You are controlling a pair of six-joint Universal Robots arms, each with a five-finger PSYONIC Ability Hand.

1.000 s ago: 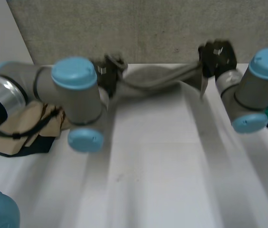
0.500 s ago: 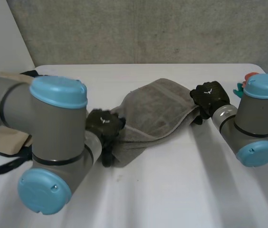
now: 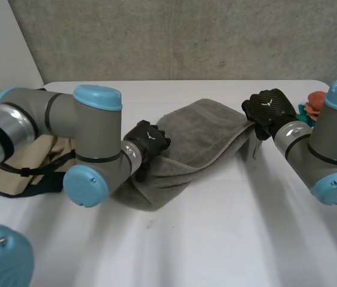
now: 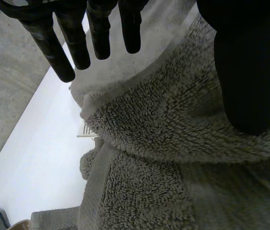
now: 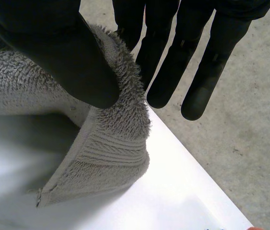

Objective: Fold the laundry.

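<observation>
A grey towel [image 3: 198,134] sags between two machine arms above a white surface [image 3: 216,239], its middle and near edge resting on the surface. The left robot hand [image 3: 146,139] grasps the towel's left end. Its wrist view shows the thumb [image 4: 250,72] pressed onto a thick roll of terry, with straight fingers [image 4: 68,48] on the far side of the cloth's edge. The right robot hand [image 3: 269,107] pinches the opposite corner, thumb on one face and fingers behind the other. The hemmed tip droops below that grip, and this end is lifted clear of the surface.

The towel appears loosely doubled over rather than squarely folded, with rumpled layers bunched near the left robot hand. On that showing, the job looks to be at an early stage. The edges have yet to be lined up, the cloth laid flat and any further fold made.

A beige garment [image 3: 31,161] with dark straps lies heaped beside the left arm. Bright orange and green cloth [image 3: 312,103] sits near the right arm at the surface's far edge. Both seem to be waiting their turn.
</observation>
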